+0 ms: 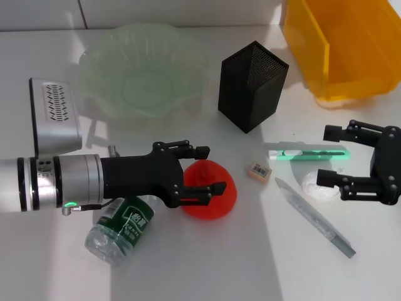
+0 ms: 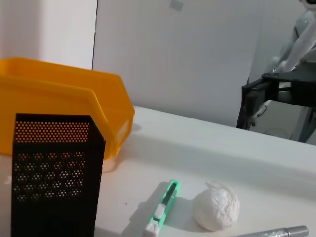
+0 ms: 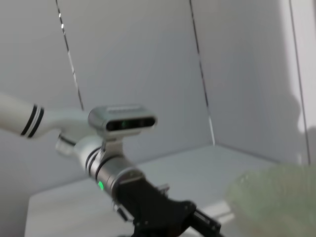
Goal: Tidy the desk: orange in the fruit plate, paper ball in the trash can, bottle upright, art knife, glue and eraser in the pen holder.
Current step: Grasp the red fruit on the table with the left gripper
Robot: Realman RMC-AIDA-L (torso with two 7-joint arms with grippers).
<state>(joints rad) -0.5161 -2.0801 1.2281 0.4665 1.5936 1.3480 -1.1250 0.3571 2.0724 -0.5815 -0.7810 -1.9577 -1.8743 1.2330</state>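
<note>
Two grippers, both w/ fingers apart: left gripper [image 1: 203, 169] above the firm, rolly orange [image 1: 210, 189]; right gripper [image 1: 332, 157] above the light, squashy paper ball [image 1: 318, 186].

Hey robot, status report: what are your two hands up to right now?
Left gripper open above orange, not closed. Right gripper open over paper ball. Bottle lying down, fruit plate empty.

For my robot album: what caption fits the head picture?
Left gripper open above the orange; right gripper open by the paper ball.
</note>
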